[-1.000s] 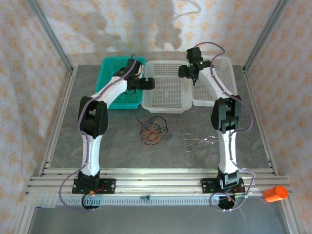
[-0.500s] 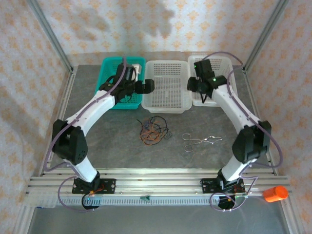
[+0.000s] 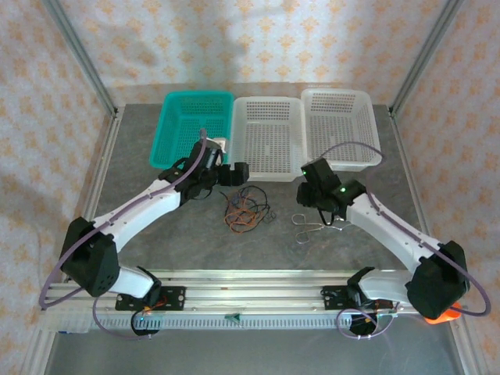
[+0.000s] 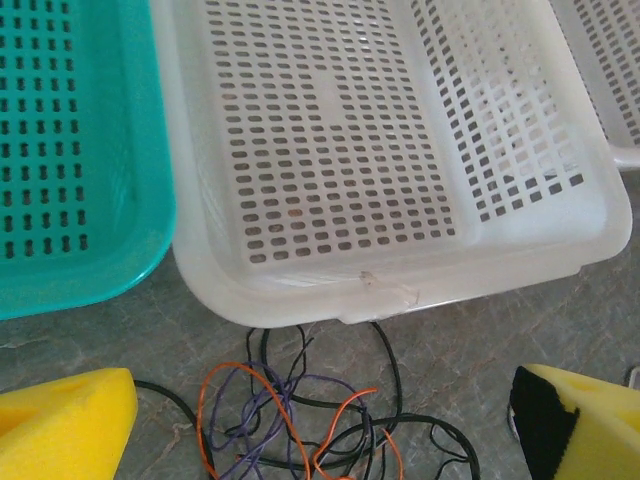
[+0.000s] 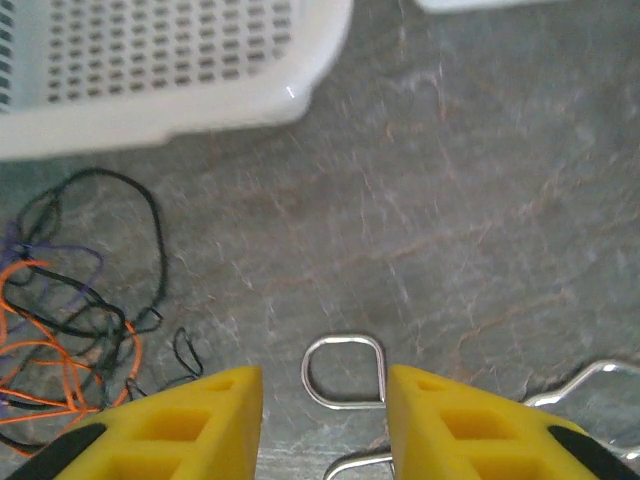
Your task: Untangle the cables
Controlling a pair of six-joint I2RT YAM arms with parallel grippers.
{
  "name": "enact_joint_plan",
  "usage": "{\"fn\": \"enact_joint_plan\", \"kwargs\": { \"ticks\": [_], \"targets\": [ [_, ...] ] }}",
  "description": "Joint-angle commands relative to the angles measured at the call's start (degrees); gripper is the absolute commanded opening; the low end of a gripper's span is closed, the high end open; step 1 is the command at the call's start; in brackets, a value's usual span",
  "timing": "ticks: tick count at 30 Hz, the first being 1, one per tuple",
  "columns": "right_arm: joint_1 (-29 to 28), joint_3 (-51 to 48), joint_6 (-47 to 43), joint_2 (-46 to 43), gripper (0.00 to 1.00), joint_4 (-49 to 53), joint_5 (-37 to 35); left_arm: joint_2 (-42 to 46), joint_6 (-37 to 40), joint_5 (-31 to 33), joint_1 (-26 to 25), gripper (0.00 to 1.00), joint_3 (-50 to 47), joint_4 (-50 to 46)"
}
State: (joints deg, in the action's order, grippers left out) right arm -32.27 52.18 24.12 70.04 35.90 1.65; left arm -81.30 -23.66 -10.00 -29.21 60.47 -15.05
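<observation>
Tangling together, the cables (image 4: 290, 415) run past the lower edge; ends unclear.

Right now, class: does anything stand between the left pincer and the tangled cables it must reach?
Nothing visible does. The left pincer is open, and the cables lie on the table between its yellow fingers in the wrist view. The white basket sits beyond them, not in the way.

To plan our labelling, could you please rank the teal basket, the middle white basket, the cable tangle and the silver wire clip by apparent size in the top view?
1. Middle white basket and teal basket: about alike, so unranked.
2. Cable tangle.
3. Silver wire clip, slimmer than the tangle.
</observation>
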Motion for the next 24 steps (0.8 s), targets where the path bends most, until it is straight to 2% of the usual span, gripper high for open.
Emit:
{"fn": "enact_joint_plan", "kwargs": {
  "ticks": [1,9,18,24],
  "targets": [
    [-1.33,-2.2,5.85,0.91,0.36,-8.34,0.64,-0.05,-2.23,3.69,0.31,0.98,0.06,2.97],
    [-1.59,-4.04,9.45,7.42,0.34,-17.98,-4.13,-0.97,-4.11,3.67,1.26,0.98,1.61,3.6],
    [-0.06,0.92,9.35,15.62,0.33,-19.18,-6.02,-1.5,-5.58,-1.13,4.98,0.97,1.86,4.71],
    [1.76,4.74,8.59,19.39,0.33,-20.47,-5.51,-2.5,-5.14,-1.1,6.01,0.97,3.72,3.64]
  ]
}}
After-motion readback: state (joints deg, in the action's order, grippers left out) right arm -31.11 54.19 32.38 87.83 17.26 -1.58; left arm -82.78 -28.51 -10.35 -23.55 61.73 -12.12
